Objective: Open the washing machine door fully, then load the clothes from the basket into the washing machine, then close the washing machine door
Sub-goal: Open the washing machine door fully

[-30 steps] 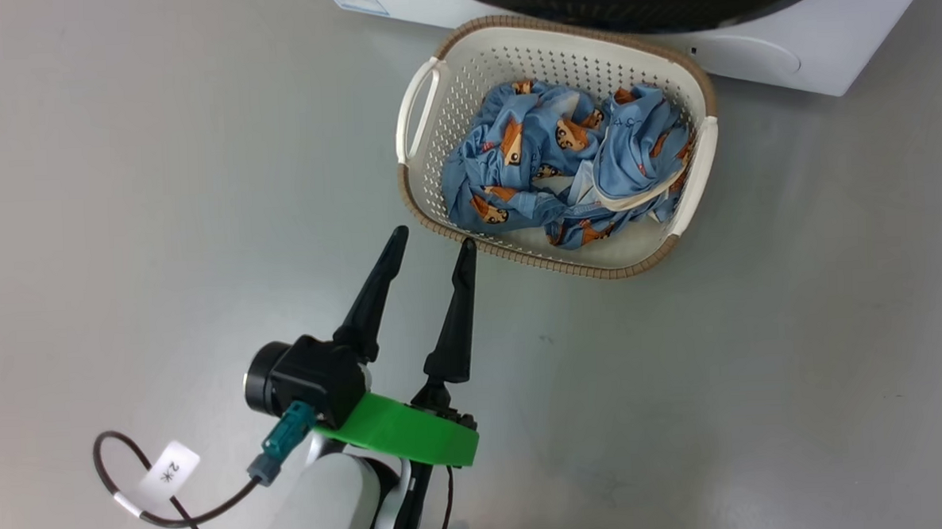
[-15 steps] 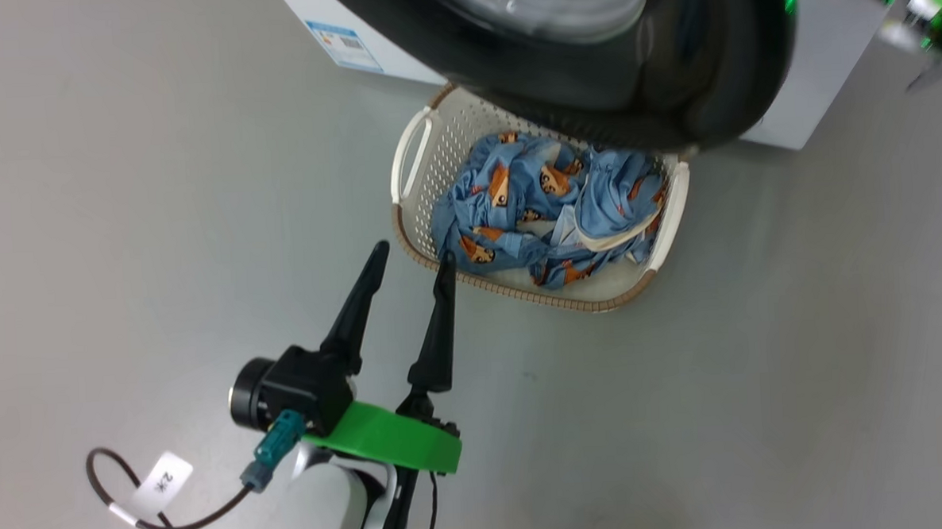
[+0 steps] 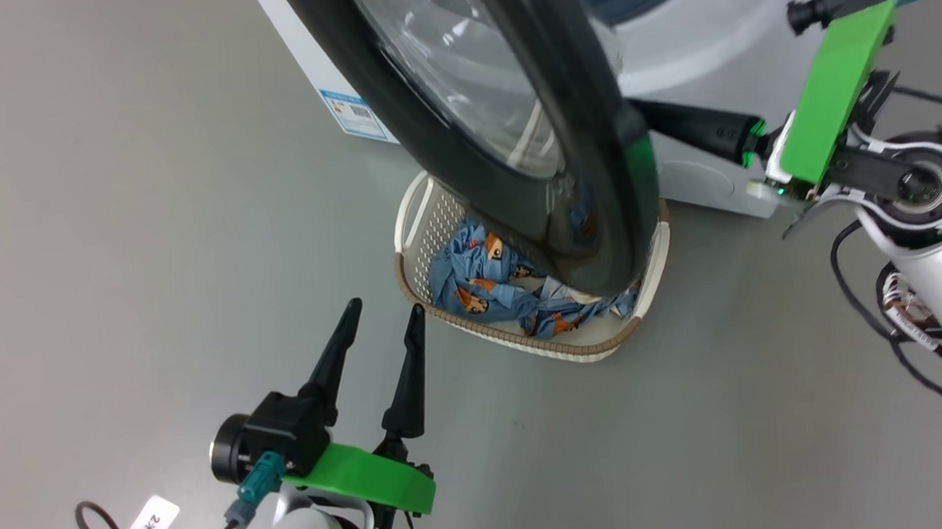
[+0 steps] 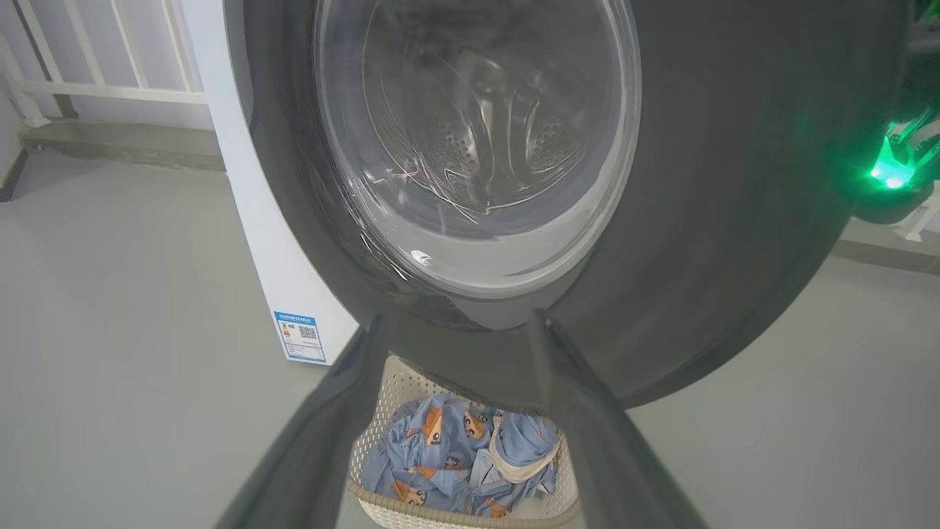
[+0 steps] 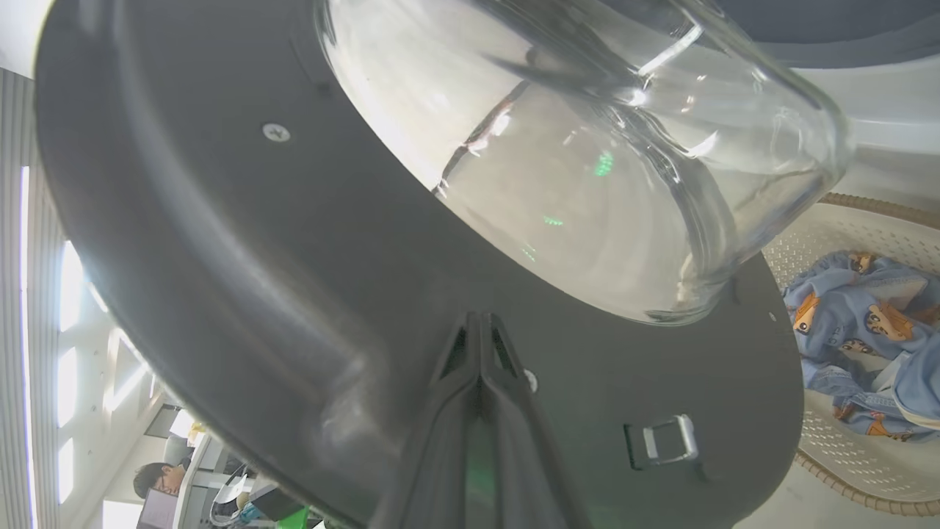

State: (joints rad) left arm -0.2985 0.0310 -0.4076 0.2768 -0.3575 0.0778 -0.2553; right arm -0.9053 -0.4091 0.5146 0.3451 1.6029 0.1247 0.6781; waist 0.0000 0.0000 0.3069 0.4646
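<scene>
The washing machine door (image 3: 596, 211), black with a bulging glass window (image 4: 477, 147), stands partly swung out from the white washing machine (image 3: 715, 31) and hangs over the basket (image 3: 522, 343). The clothes (image 3: 479, 276), blue with orange figures, lie bunched in the basket. My right gripper (image 3: 655, 117) is shut with nothing in it. It reaches behind the door, and its tips (image 5: 477, 319) rest at the door's inner face (image 5: 220, 257), just below the glass bowl (image 5: 587, 147). My left gripper (image 3: 385, 304) is open and hovers by the basket's near left corner.
A blue label (image 3: 353, 111) marks the machine's lower front. A metal latch (image 5: 664, 441) sticks out of the door's inner face. A white railing (image 4: 95, 88) stands behind the machine. A person (image 5: 158, 481) sits far off. Grey floor lies all around.
The head view has tilted up. The door has swung out over the basket, hiding part of the clothes. My right arm has come into view behind it. The left gripper stays open.
</scene>
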